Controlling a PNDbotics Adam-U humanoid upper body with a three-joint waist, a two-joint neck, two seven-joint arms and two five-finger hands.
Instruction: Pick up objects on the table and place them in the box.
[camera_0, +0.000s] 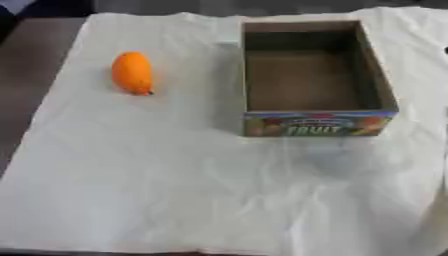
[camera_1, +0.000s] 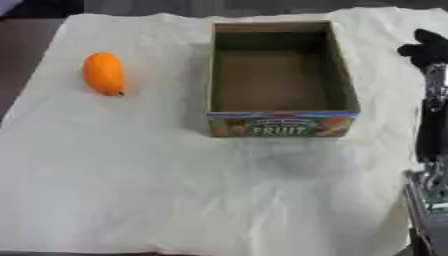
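Observation:
An orange, oval fruit (camera_0: 132, 73) lies on the white cloth (camera_0: 175, 180) at the left, with nothing touching it. To its right stands an open cardboard box (camera_0: 317, 124) with a colourful "FRUIT" label on its near wall; its brown inside looks bare. My right arm comes up along the right edge of the right eye view, and its black hand (camera_1: 425, 50) hovers to the right of the box, level with the box's far half and apart from it. My left hand shows in neither view.
The white cloth is wrinkled and covers most of the table. A dark tabletop strip (camera_0: 35, 60) shows at the left edge. Silver arm parts (camera_1: 429, 195) stand at the lower right.

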